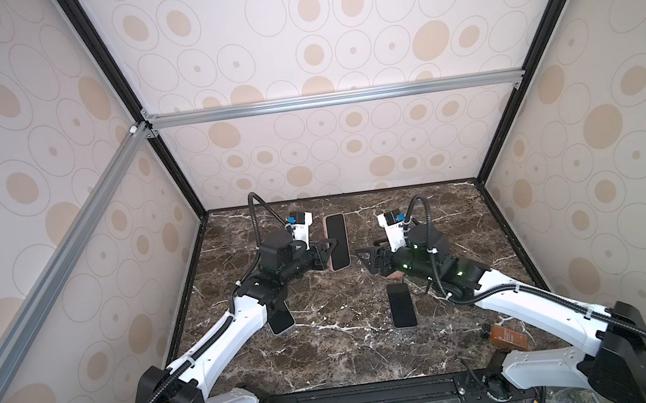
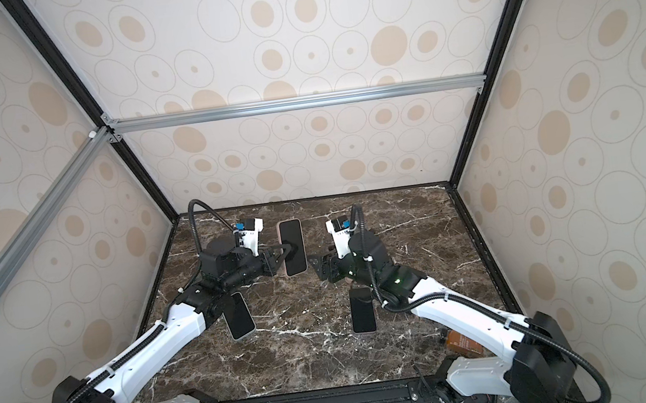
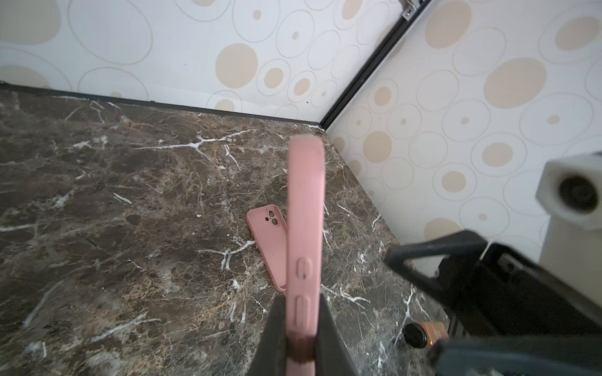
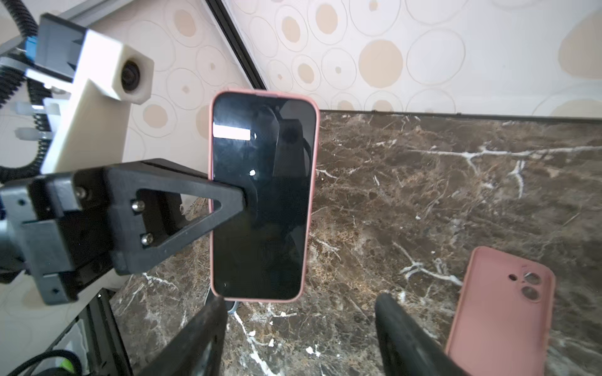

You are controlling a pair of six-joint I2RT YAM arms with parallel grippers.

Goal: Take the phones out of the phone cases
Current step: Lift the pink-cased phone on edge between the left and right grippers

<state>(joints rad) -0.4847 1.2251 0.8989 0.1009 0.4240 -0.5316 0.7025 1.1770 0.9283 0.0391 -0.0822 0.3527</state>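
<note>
The left gripper point(image 1: 329, 252) is clamping the phone case point(image 3: 304, 211) across its thickness. One finger point(image 4: 224, 198) is lying over the dark screen of the phone point(image 4: 260, 201), and the other is hiding behind the pink back. The phone is sitting fully in the case, with the pink rim showing all round the glass. In both top views the pair is lying at about 12 o'clock from the middle of the marble table point(image 1: 332, 356). The left wrist view is catching only the case's side edge with its buttons, and the fingertips there are blurring into the frame edge.

The right gripper point(image 4: 303, 325) is standing with its jaws apart and nothing between them. In the top views it is sitting at about 4 o'clock of the held phone, near it but not touching. In the right wrist view the frame is cutting off the roots of both fingers.

A spare pink case point(image 4: 501, 312) is lying back up on the table with its camera holes showing; in the top views the right arm is covering nearly all of it. A second phone point(image 1: 402, 306), dark-screened with a pale rim, is lying at 4 o'clock of the table's middle. A third phone point(image 1: 281, 320) is lying at 8 o'clock, its far end disappearing under the left arm. A small brown thing point(image 1: 507, 337) with a dark cap is lying further out at 4 o'clock, too small to identify
</note>
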